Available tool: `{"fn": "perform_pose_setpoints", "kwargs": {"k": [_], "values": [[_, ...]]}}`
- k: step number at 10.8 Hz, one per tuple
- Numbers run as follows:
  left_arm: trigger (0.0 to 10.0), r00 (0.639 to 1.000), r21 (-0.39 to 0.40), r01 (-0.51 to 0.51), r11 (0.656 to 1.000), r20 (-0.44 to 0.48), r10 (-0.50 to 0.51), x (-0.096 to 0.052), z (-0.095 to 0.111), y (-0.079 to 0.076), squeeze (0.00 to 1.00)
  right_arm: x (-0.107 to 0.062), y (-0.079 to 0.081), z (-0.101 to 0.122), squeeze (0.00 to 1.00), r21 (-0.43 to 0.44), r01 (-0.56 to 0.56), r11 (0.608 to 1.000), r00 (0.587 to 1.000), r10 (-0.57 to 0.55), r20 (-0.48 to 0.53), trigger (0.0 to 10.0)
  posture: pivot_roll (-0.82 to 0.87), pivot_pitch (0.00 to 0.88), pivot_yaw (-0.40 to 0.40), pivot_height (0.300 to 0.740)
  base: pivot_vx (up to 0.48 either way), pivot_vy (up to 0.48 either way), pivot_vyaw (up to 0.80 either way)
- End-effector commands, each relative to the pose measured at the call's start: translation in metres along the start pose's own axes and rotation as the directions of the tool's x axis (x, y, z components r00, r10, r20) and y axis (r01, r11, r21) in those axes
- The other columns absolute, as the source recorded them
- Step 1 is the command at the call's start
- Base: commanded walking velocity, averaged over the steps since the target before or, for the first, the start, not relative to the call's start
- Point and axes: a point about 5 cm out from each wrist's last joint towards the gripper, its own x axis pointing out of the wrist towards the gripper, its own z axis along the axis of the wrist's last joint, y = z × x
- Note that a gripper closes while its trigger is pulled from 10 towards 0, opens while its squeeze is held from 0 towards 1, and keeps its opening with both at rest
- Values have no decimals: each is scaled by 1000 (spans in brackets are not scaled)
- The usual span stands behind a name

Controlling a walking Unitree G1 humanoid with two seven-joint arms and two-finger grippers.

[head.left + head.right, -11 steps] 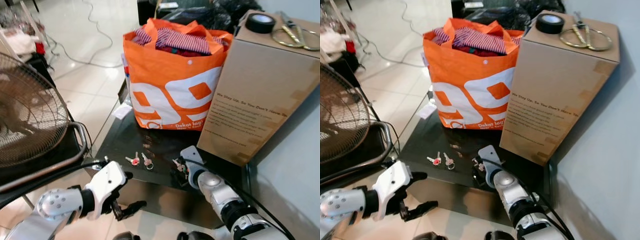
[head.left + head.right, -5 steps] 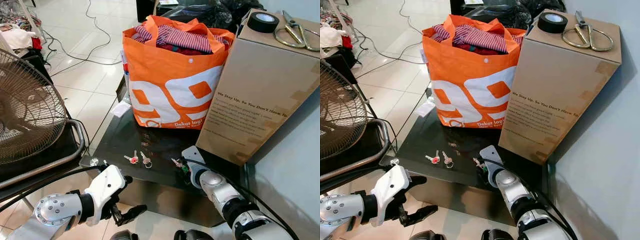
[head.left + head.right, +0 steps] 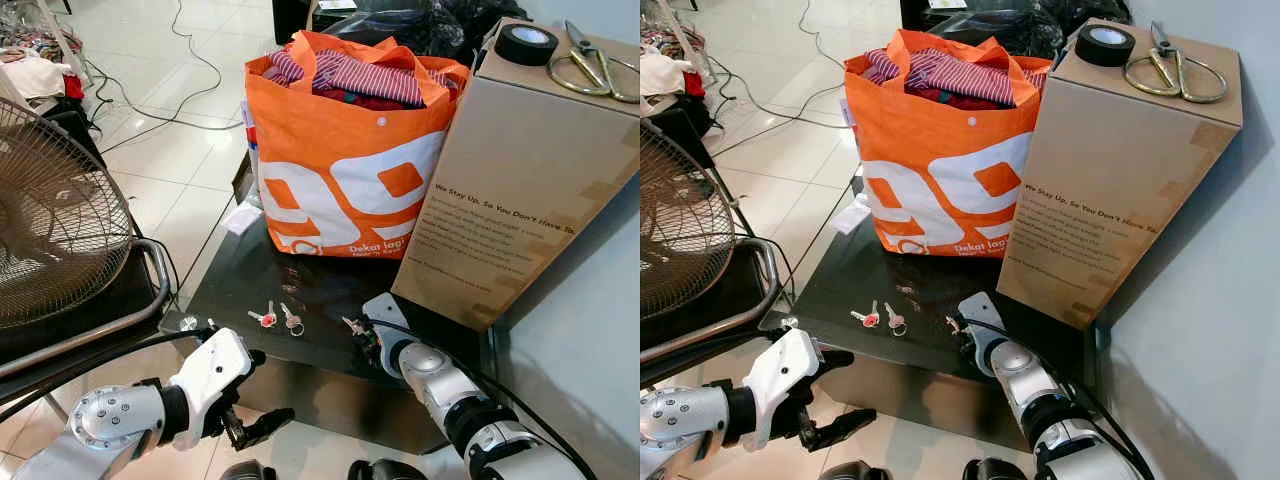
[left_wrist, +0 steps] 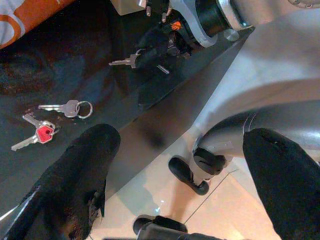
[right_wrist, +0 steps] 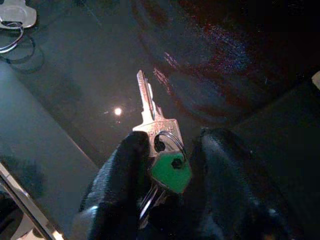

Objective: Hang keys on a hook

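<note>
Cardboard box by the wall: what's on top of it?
On the cardboard box lie a roll of black tape near its front corner and a pair of scissors beside it. The far edge of the top is in view, and nothing else lies there.

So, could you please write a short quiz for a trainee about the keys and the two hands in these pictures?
1. True or false: the right hand is shut on the green-tagged keys.
2. Which tag colour marks a key set lying on the dark table? A blue, B red, C yellow.
3. Fill in: the left hand hangs ____ with nothing between its fingers.

Key: 1 true; 2 B, the red-tagged keys; 3 open.
</note>
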Motion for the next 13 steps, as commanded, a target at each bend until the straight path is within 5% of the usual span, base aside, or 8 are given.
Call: {"fn": "perform_pose_setpoints", "kwargs": {"k": [1,9,13], "values": [[10000,1000,5,16,1000,-3,-16,0,2,-2,380,-1,-1,-5,0,-1,-1,1000,1000,1,-16,0,-26,94,-9,740,0,0,0],[10000,1000,13,13,1000,5,-13,5,3,1,380,-2,-6,-7,0,-25,3,1000,1000,-3,-21,0,-30,55,-13,740,0,0,0],[10000,998,21,-38,999,45,37,14,8,11,380,-3,-15,13,0,-33,-22,999,999,24,47,0,-33,0,-19,740,0,0,0]]}}
